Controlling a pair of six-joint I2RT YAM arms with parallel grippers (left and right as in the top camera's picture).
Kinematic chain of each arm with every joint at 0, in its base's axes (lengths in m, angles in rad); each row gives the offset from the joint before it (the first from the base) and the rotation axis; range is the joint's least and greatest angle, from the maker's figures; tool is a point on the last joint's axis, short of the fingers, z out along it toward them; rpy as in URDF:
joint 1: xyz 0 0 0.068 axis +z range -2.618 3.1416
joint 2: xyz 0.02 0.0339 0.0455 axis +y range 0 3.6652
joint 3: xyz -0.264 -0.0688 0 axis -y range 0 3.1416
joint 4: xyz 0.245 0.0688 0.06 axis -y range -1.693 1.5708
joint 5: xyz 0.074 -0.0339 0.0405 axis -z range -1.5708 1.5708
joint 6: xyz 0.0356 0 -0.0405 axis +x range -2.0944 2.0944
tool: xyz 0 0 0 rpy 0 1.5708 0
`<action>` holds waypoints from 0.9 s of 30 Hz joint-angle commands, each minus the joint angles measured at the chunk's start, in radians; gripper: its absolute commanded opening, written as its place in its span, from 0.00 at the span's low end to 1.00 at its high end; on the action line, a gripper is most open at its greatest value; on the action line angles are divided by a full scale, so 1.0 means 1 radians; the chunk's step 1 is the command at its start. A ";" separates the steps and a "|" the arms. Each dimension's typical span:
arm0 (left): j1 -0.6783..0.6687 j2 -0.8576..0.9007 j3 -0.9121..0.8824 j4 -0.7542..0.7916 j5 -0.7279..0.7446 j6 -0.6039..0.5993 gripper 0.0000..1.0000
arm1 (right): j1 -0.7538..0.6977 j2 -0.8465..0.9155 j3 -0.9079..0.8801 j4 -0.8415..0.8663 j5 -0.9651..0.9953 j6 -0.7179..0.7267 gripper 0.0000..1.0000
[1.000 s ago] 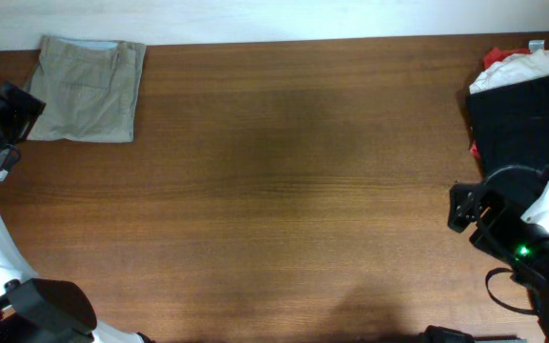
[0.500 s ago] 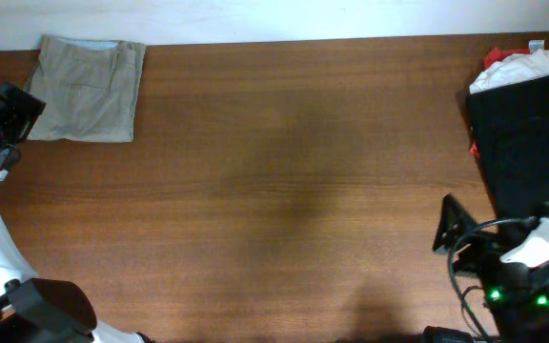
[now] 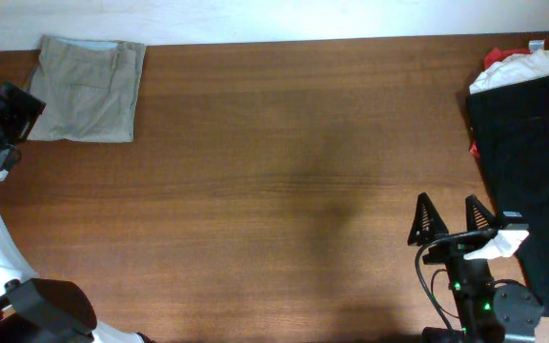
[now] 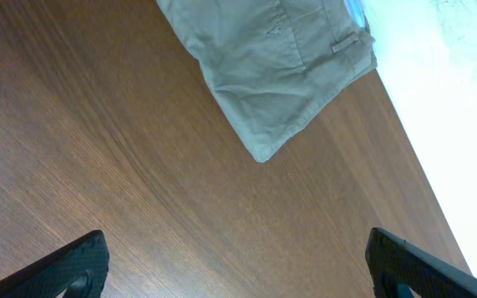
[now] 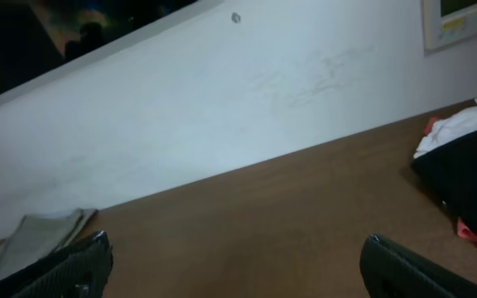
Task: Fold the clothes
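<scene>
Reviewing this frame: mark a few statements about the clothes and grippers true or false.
1. The khaki trousers lie folded at the table's far left corner. True.
2. The right gripper grips the black trousers. False: it is open and holds nothing.
3. The left gripper is open. True.
4. The black trousers lie mid-table. False: they lie at the right edge, by white and red pieces.

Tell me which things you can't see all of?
Black trousers: overhead, cut off by the right edge.
White and red pieces: overhead, mostly under the black trousers.
Khaki trousers: left wrist view, cut off by the top edge.
Right gripper: right wrist view, only fingertips show.
</scene>
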State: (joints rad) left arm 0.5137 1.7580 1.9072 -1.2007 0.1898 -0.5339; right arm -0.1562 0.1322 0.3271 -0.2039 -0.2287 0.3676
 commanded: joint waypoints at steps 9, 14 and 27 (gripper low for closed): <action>0.005 -0.006 0.001 0.002 -0.004 0.016 0.99 | 0.016 -0.129 -0.174 0.159 0.040 0.016 0.99; 0.005 -0.006 0.001 0.002 -0.004 0.016 0.99 | 0.079 -0.129 -0.301 0.314 0.081 0.016 0.99; 0.005 -0.006 0.001 0.002 -0.004 0.016 0.99 | 0.144 -0.128 -0.322 0.129 0.185 0.015 0.99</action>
State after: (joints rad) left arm 0.5137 1.7580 1.9072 -1.1999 0.1898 -0.5339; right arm -0.0196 0.0120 0.0105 -0.0681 -0.0631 0.3717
